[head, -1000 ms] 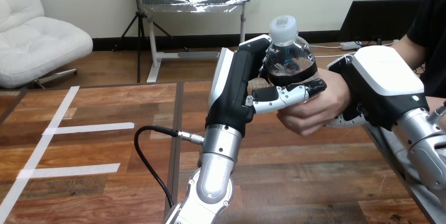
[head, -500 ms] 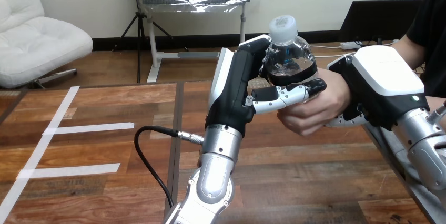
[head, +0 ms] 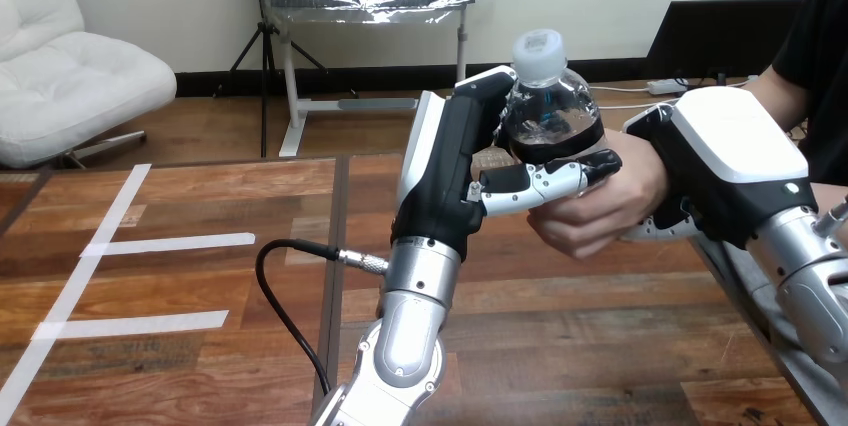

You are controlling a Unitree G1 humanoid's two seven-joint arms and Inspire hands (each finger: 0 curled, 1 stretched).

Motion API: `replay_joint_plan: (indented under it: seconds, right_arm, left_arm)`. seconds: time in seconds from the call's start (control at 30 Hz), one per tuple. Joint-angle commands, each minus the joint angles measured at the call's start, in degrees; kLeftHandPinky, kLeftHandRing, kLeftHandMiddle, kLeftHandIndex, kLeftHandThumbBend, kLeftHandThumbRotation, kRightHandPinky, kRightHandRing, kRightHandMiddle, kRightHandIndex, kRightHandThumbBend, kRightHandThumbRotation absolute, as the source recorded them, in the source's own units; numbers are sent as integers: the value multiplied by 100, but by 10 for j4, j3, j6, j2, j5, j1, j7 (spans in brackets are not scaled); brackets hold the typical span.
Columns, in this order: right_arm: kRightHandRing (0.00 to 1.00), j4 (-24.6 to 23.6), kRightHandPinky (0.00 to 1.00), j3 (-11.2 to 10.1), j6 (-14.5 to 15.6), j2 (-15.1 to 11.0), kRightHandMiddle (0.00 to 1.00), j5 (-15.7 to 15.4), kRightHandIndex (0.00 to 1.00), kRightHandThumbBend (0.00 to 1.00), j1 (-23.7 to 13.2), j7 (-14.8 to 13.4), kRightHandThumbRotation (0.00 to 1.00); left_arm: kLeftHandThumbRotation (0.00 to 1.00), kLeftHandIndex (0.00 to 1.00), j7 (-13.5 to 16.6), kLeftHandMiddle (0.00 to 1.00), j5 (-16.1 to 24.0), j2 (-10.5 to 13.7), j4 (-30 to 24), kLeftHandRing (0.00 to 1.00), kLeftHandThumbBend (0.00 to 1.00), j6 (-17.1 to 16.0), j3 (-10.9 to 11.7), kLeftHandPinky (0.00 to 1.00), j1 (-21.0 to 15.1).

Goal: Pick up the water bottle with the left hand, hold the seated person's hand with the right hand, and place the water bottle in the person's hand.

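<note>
Above the table (head: 180, 366), left hand's (head: 445, 181) fingers (head: 545, 178) clasp one water bottle (head: 550, 111) at person's hand (head: 595, 211); right hand's (head: 735, 161) hold unclear.

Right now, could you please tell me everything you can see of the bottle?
The bottle is clear plastic with a white cap and a dark band round its middle. It is upright in the air above the table. The left hand grips it from the left, fingers behind and thumb across the front. The person's hand wraps its lower part, which is hidden.
</note>
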Motion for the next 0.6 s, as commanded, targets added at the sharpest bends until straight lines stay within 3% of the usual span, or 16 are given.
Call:
replay_joint_plan:
  seconds: [0.0,0.4,0.57]
  right_arm:
    - [21,-4,16,-17,-7,8,29,9,30,77,-26,-13,0]
    - [21,-15,16,-21,1,9,29,8,30,79,-25,-9,0]
    - [23,-23,17,-21,14,8,31,3,32,80,-23,-1,0]
  left_arm:
    - [0,50,-2,43,-2,-63,-26,40,57,-23,-4,38,-20]
    - [0,50,5,44,11,-51,-36,40,57,-36,-3,37,-14]
    - [0,53,3,50,14,-47,-44,45,59,-39,-3,38,-9]
